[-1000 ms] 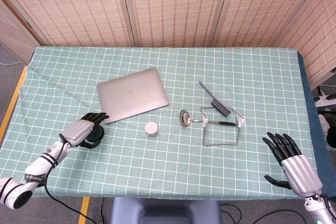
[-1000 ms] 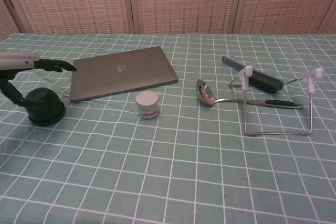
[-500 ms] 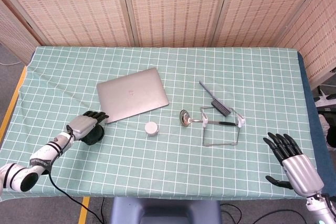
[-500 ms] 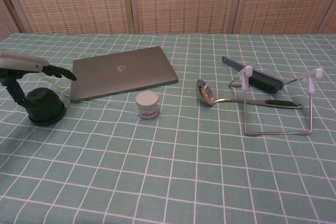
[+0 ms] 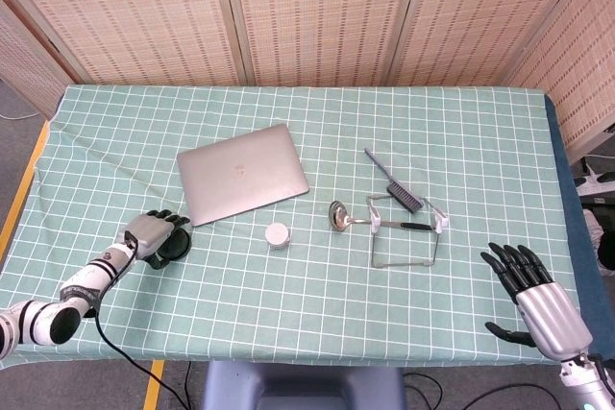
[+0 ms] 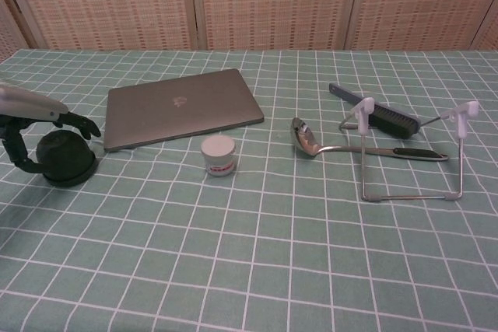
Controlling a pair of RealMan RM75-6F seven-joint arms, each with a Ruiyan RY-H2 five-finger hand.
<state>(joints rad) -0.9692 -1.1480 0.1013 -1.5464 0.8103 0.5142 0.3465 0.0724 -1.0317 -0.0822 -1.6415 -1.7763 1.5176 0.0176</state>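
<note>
At the lower left of the head view, the left robot hand [image 5: 151, 233] arches over a dark round object [image 5: 173, 245] on the counter [image 5: 317, 324], fingers curled around its top without clearly gripping it; the chest view shows fingertips [image 6: 84, 124] draped above the dome [image 6: 65, 158]. Just beyond lies a closed laptop [image 5: 242, 185]. At the lower right, the right robot hand [image 5: 534, 301] hovers with fingers spread, holding nothing. Mid-frame sit a small white jar [image 5: 278, 235], a ladle [image 5: 357, 219], a wire rack [image 5: 407, 233] and a brush [image 5: 394, 182].
</note>
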